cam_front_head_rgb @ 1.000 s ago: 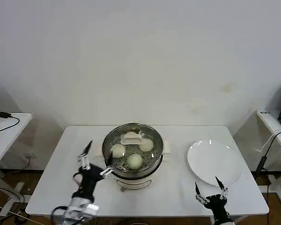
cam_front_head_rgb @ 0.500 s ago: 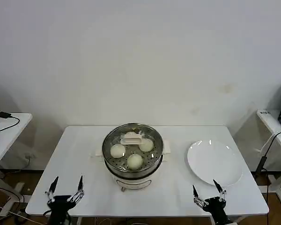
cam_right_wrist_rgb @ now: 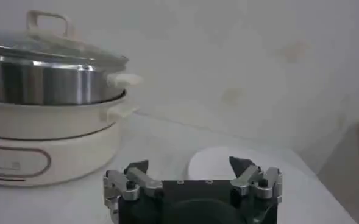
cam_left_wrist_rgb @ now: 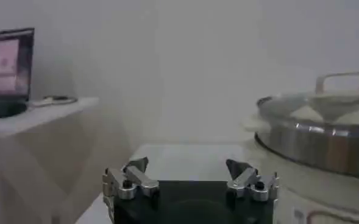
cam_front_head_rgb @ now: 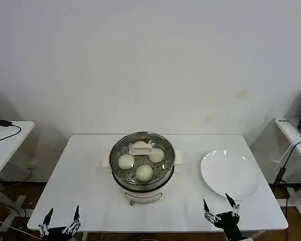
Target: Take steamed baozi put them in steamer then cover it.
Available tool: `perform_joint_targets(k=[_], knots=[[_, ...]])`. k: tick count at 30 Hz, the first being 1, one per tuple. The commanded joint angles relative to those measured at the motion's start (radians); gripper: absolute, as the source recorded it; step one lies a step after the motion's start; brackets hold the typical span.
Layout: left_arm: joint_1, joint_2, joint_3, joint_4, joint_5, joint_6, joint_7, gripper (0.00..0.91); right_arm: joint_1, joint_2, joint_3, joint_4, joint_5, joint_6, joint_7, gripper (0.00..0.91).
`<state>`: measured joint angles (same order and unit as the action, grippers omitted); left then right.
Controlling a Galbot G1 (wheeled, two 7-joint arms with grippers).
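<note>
Cover [cam_front_head_rgb: 142, 150] seated on steamer [cam_front_head_rgb: 142, 183]; both end effectors, left [cam_front_head_rgb: 60, 223] and right [cam_front_head_rgb: 219, 211], spread, empty, near worktop [cam_front_head_rgb: 90, 201] edge; park clear.

The steamer [cam_front_head_rgb: 142, 168] stands at the middle of the table [cam_front_head_rgb: 80, 165], nearer the front edge than the back, with the cover [cam_front_head_rgb: 142, 150] seated on it; this is the tallest obstacle. A flat white plate [cam_front_head_rgb: 230, 173] lies low toward the right edge, apart from the steamer. The whole left part of the table is bare, as is the strip along the back edge and the gap between steamer and plate. Both grippers, left gripper [cam_front_head_rgb: 60, 221] and right gripper [cam_front_head_rgb: 219, 208], sit at the front edge with fingers spread.
</note>
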<state>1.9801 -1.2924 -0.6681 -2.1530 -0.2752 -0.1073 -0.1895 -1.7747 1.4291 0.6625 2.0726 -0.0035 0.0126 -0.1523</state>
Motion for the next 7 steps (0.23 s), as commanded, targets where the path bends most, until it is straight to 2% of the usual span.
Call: perform_joint_targets(k=[1,7], knots=[[0.037,0.001,-0.017,0.017,-0.017,-0.016,0.01,0.907,-0.006,0.001,-0.007,0.024,0.005,-0.021,0.007,0.907],[0.028,0.002,-0.012,0.031,-0.012,-0.001,0.018,0.907,-0.002,0.005,-0.013,0.016,-0.011,-0.021,0.018,0.907]])
